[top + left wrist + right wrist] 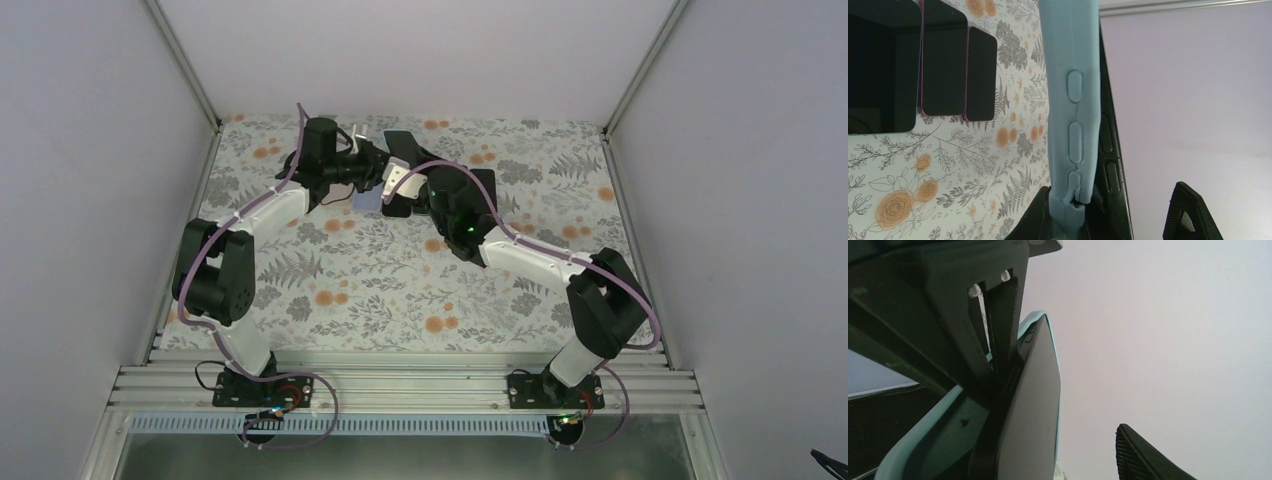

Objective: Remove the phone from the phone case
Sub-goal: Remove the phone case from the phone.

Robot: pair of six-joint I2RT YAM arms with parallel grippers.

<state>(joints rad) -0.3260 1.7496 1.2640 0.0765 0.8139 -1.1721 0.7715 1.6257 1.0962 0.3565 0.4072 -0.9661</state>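
Grey-and-orange floral tabletop, lilac walls, aluminium rails, teal phone case

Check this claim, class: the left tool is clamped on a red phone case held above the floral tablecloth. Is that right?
Not quite. The phone case is light blue, not red, as the left wrist view shows. The rest stands.

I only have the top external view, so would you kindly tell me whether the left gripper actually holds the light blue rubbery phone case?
Observer: Yes, the left gripper is shut on the light blue rubbery phone case, seen edge-on.
Operator: Is the black glass-fronted phone out yet?
Observer: No; it is only partly out, the case's rim around its corner.
Operator: And the right gripper?
Observer: It is open; its visible finger is apart from the screen.
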